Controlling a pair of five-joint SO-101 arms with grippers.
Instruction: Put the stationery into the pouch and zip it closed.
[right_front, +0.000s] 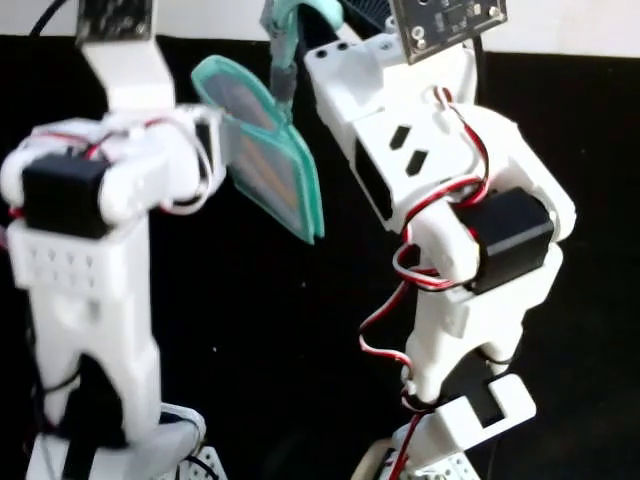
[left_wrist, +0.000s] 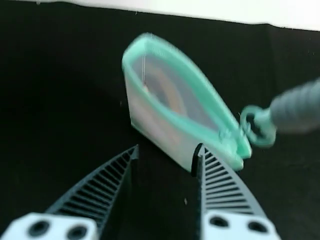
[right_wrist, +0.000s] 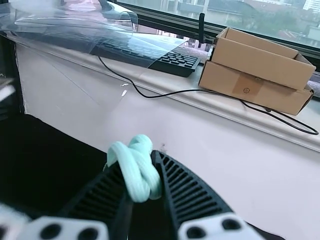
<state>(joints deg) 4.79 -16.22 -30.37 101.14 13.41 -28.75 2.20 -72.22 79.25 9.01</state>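
Note:
A mint-edged pouch (right_front: 268, 165) with a clear face hangs in the air between the two arms, above the black table. Blurred orange contents show through its face (left_wrist: 165, 97). A mint cord (right_wrist: 136, 167) runs up from the pouch's zip end (left_wrist: 257, 125), and my right gripper (right_wrist: 137, 165) is shut on its knot. The cord (right_front: 285, 50) rises near the top of the high view. My left gripper (left_wrist: 167, 152) is open just under the pouch's lower edge, with one fingertip (left_wrist: 199, 152) overlapping that edge. In the high view, this gripper (right_front: 215, 140) sits against the pouch's left side.
Black cloth (right_front: 300, 330) covers the table below both arms. A white wall (right_wrist: 240, 150) borders the far side. Behind it, a ledge carries cardboard boxes (right_wrist: 260, 70), a keyboard (right_wrist: 170, 57) and cables.

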